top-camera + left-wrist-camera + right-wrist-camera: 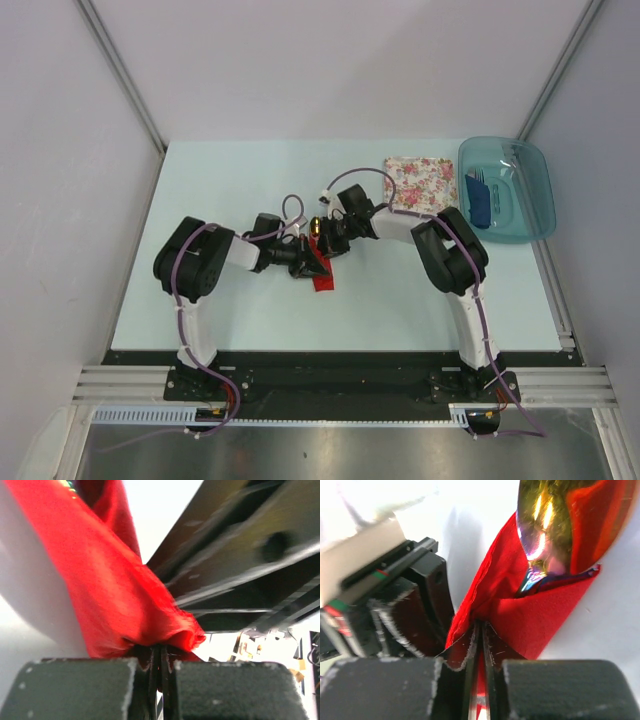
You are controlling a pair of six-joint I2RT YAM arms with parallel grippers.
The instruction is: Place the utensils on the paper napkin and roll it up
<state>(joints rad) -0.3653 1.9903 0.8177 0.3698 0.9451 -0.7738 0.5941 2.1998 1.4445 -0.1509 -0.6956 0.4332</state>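
Note:
The red paper napkin lies bunched at the table's middle, mostly hidden under both grippers. My left gripper is shut on a fold of the napkin. My right gripper is also shut on the napkin, pinching its edge. A gold spoon head sticks out of the napkin's fold in the right wrist view; it shows as a gold glint in the top view. The rest of the utensils are hidden in the paper.
A white napkin with pink floral print lies at the back right. A teal plastic tub holding a blue item stands beside it near the table's right edge. The two arms nearly touch above the napkin.

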